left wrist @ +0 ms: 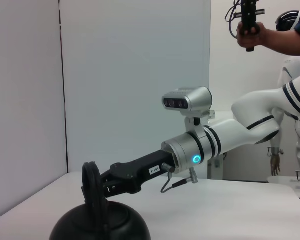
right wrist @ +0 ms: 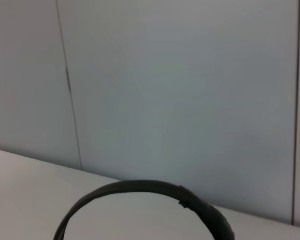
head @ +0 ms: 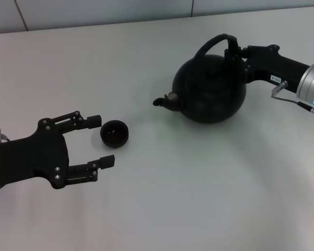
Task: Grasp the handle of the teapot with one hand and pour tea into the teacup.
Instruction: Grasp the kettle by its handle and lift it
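The matte-black teapot [head: 212, 89] stands on the white table at the right, its short spout [head: 165, 101] pointing toward the teacup. My right gripper [head: 233, 52] reaches in from the right and is shut on the right side of the arched handle [head: 209, 44]. The left wrist view shows the same grip [left wrist: 96, 189] on the handle [left wrist: 91, 175] above the teapot [left wrist: 100, 227]. The right wrist view shows only the handle's arch [right wrist: 150, 187]. The small dark teacup [head: 114, 133] sits upright at the left. My left gripper [head: 101, 142] is open, with the cup just at its fingertips.
The white table [head: 199, 198] runs to a pale wall at the back. In the left wrist view a person [left wrist: 270, 35] stands behind the robot holding a controller, beside another white robot arm [left wrist: 270, 115].
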Robot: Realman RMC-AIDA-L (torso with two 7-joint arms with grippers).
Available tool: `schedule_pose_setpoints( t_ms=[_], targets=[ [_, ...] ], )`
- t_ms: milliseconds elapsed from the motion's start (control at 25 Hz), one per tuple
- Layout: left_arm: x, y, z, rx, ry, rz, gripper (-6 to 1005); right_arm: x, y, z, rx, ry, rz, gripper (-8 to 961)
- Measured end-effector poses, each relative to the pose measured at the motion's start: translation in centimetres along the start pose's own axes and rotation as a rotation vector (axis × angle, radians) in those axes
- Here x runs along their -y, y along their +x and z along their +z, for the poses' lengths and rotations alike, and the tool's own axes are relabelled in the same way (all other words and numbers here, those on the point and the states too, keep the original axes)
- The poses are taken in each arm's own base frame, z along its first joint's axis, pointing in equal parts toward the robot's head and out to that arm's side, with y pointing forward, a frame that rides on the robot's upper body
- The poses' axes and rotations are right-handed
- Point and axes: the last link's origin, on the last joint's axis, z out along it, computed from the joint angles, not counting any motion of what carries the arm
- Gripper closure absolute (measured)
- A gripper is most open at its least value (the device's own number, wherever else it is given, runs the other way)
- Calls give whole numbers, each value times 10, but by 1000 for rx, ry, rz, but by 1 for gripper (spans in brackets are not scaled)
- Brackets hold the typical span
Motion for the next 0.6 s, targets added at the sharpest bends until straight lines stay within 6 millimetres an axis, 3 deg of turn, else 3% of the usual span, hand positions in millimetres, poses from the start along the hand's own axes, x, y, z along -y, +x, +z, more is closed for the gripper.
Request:
schedule_pose_setpoints(
  t_ms=[600],
  targets=[
    [3, -4, -6, 19, 39, -6, 213, -11, -26, 20, 21, -86, -113, 849]
  ],
)
